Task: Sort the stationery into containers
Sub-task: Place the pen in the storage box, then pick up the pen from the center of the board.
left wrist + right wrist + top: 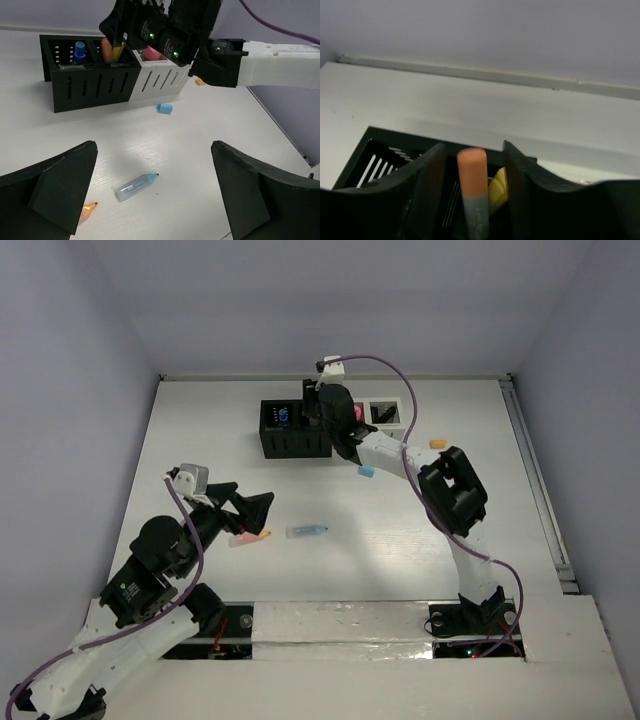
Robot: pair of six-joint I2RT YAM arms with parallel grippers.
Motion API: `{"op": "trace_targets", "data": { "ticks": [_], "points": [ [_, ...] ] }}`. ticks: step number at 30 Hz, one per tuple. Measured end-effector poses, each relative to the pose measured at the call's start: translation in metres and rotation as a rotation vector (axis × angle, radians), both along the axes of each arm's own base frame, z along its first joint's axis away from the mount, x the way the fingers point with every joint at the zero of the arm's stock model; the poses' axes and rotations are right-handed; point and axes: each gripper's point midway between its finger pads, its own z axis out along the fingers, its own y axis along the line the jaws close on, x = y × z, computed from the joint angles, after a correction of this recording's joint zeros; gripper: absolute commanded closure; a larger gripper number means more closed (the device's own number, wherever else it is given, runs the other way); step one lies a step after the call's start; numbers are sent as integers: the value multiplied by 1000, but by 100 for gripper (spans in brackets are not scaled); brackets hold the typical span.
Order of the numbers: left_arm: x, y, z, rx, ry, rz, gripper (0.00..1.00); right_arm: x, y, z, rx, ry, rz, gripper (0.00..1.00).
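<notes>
The orange-capped grey pen is cut off at the bottom of the right wrist view, and in the top view the right gripper hides much of the right half of the black slotted box, upper middle. That arm reaches far up, its fingers loose beside the pen, not squeezing it, right over the box. The left gripper, lower left, is spread wide and holds nothing.
</notes>
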Motion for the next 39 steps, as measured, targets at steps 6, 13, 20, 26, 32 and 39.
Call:
{"op": "trace_targets", "data": {
  "ticks": [6,13,20,26,32,39],
  "points": [
    [5,5,-2,8,4,25,3,-19,-2,2,-14,45,64,21],
    [13,2,-9,30,30,25,5,-104,-28,75,99,46,241,89],
    [17,-7,-16,50,57,-4,5,-209,-27,22,168,298,509,88],
    [19,-7,-17,52,61,3,5,-347,-8,-111,49,754,735,27],
    [21,-4,-18,53,63,16,5,-389,-12,-168,34,975,721,10],
    [22,-4,-18,53,64,18,5,-362,10,-168,76,936,675,7]
  ]
}}
